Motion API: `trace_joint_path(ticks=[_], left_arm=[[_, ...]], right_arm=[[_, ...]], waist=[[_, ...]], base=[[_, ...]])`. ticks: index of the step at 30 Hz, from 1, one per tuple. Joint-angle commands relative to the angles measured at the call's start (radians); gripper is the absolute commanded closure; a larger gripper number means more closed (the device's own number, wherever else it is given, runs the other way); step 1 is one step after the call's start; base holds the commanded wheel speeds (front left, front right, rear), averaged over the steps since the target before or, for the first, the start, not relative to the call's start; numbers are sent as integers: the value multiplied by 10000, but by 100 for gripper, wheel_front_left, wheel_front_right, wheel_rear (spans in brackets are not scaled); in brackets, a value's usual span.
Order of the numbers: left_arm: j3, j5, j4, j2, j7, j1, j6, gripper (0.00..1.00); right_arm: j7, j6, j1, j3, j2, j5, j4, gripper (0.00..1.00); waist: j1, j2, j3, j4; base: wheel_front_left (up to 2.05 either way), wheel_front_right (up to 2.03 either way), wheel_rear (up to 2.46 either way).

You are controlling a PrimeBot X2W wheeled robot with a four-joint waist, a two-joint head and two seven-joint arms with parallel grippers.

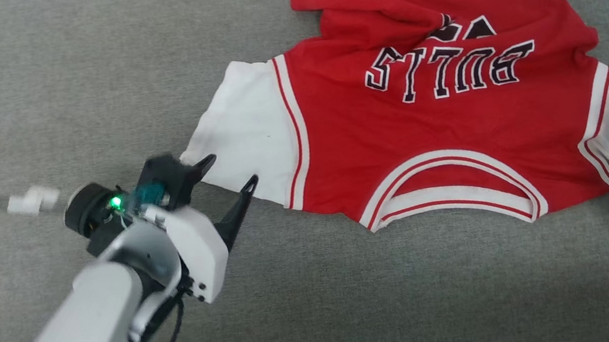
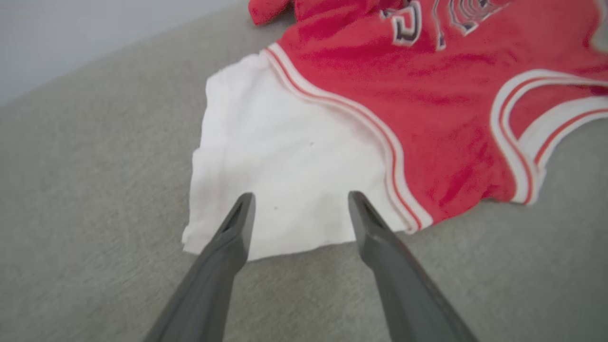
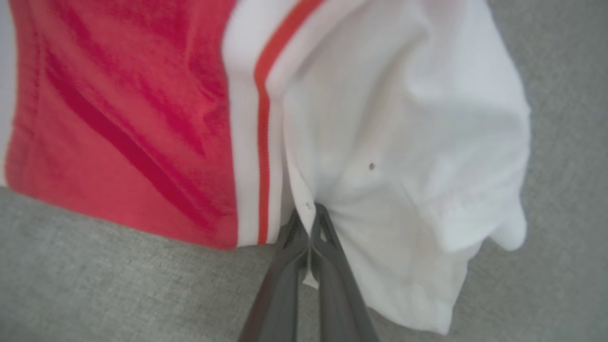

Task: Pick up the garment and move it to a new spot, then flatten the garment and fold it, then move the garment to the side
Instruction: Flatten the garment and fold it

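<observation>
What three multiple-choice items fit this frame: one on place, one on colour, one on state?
1. The left hand aims its fingers at which part of the red jersey-style shirt?
A. neckline
B. sleeve hem
C. chest lettering

2. Its short sleeves are:
A. black
B. grey
C. white

3. The right hand is:
A. shut on the other sleeve
B. open above the cloth
C. open, apart from the shirt

Answers:
1 B: in the left wrist view both spread fingertips sit at that sleeve's edge.
2 C: the head view shows both sleeves white.
3 A: in the right wrist view the fingers are pinched together with white cloth bunched at them.
</observation>
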Motion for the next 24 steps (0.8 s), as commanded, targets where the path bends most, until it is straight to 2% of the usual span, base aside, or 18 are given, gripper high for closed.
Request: trace_joint_path(ticks=[1,4,7,10,16,17,18,19,20,21,24], left_arm=[[-801,-1005,-67,524,1262,-694,16,0],[-1740,-2131,32,1165,2917,-1588,14,0],[-2349,-2756,320,1464,4048,-2165,13,0],[-2716,-3165,713,1500,4452,-2476,19,0],[-3472,-3387,1300,1338,4445,-2850,23,0],[-3636,-3440,1427,1273,4415,-2904,27,7],[-3808,-3522,1519,1208,4367,-2951,27,45],[-3941,-3573,1611,1156,4269,-3015,25,59],[-3991,-3587,1739,1126,4102,-3109,25,97],[-4054,-3597,1855,1105,3948,-3186,28,100],[-4189,-3713,2134,1075,3422,-3300,19,100]], right_arm=[[270,-55,244,284,295,-206,189,100],[358,-54,136,308,322,-414,-113,100],[479,-41,46,308,394,-556,-432,100],[551,-32,21,261,472,-632,-700,100],[623,-32,48,221,561,-688,-962,100],[622,-32,47,195,577,-681,-995,100],[623,-32,43,179,593,-684,-1023,100],[600,-32,38,147,621,-682,-1044,100],[528,-32,32,75,653,-675,-1056,100],[486,-32,34,15,671,-677,-1060,100],[198,-32,34,-303,777,-576,-1077,100]], waist=[[0,-1,139,-148],[0,-1,302,-288],[0,-1,460,-420],[0,-1,646,-522],[0,-1,861,-642],[0,-1,876,-656],[0,-1,880,-672],[0,-1,877,-690],[0,-1,866,-707],[0,-1,842,-721],[0,-1,711,-767]], base=[[0,0,0],[0,0,0],[0,0,0],[0,0,0],[0,0,0],[0,0,0],[0,0,0],[0,0,0],[0,0,0],[0,0,0],[0,0,0]])
